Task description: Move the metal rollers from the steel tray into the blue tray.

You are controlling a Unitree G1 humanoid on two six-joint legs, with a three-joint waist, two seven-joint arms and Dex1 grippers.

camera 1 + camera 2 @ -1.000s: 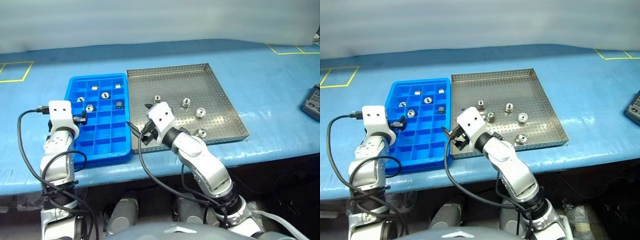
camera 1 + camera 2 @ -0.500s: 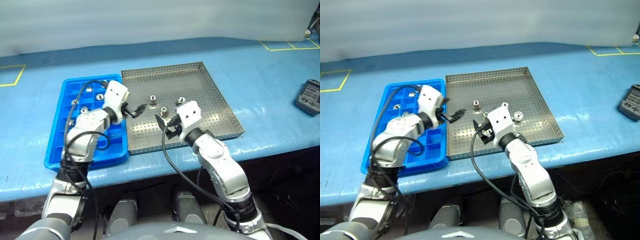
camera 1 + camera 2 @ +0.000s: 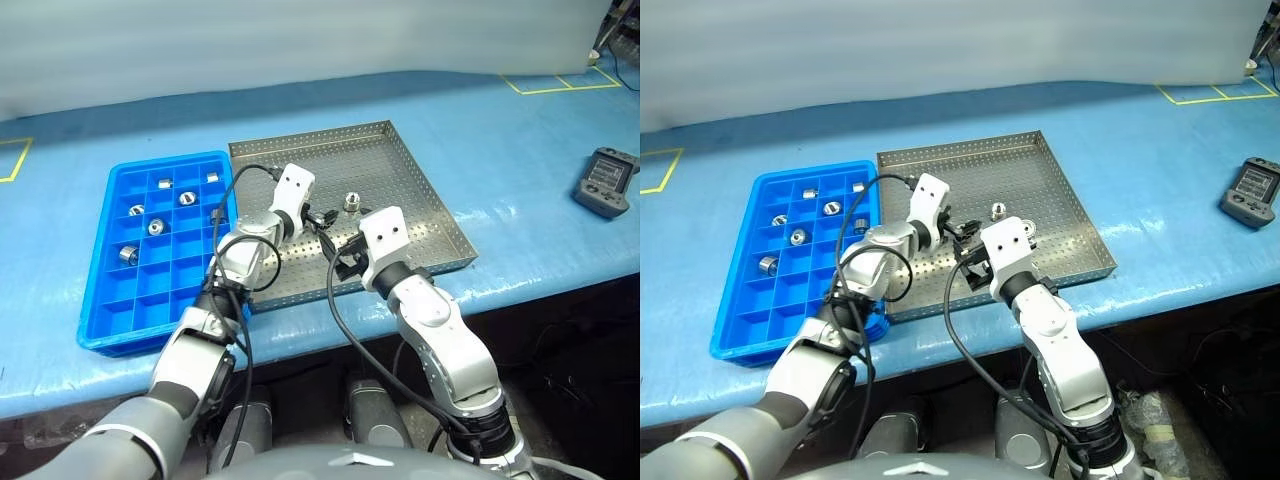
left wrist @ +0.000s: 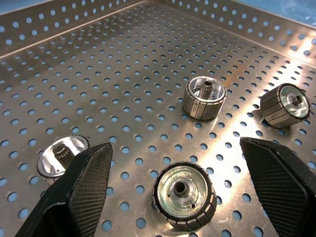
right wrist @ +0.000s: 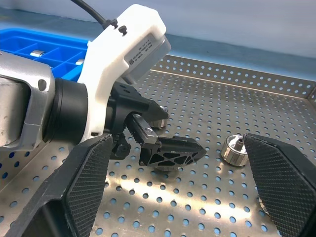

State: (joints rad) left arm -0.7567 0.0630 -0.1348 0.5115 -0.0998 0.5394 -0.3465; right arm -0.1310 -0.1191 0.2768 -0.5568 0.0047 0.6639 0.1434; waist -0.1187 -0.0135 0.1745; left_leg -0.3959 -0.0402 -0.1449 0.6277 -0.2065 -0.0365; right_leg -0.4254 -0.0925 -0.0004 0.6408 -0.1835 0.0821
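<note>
Steel tray (image 4: 148, 59): four metal rollers (image 4: 183, 195) are seen. Left gripper (image 4: 183, 163) and right gripper (image 5: 182, 163): spread wide, nothing grasped.

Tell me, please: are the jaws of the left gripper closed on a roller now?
No. In the left wrist view, the left gripper has its jaws wide apart over the steel tray, and the nearest roller lies free between them.

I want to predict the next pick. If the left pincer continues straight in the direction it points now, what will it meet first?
Most likely the metal roller lying flat between the open fingers of the left pincer, then the steel tray; depth is hard to judge.
</note>
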